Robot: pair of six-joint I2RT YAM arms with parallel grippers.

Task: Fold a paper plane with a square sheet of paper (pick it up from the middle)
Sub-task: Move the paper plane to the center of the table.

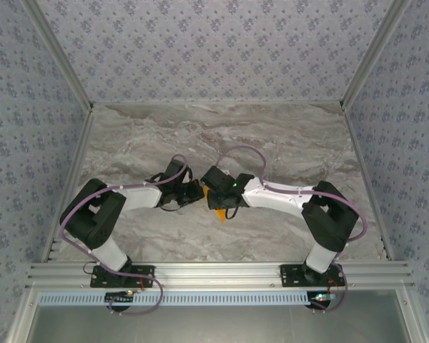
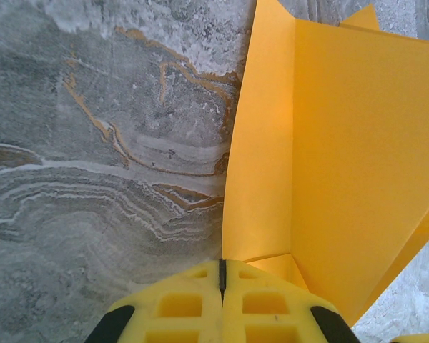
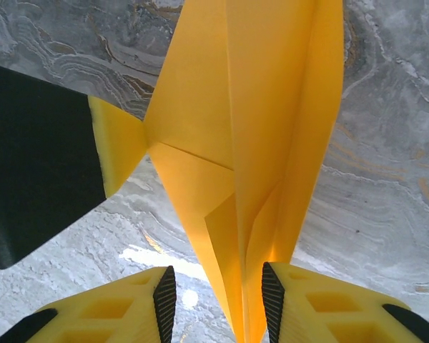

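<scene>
**Thin paper, layered crease**

My left claw (image 2: 222, 268) pinches the paper plane (image 2: 343, 143) over the bench's (image 1: 272, 136) middle. My right claw (image 3: 218, 286) stands partly open astride its folded keel: light, limp, crushable; I'd clamp those stacked layers.

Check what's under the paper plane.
Marble tabletop shows on both sides of the paper plane. The left end effector is shut on the plane's edge, and the right end effector stands open astride it. The tabletop patch directly beneath the paper is covered.
</scene>
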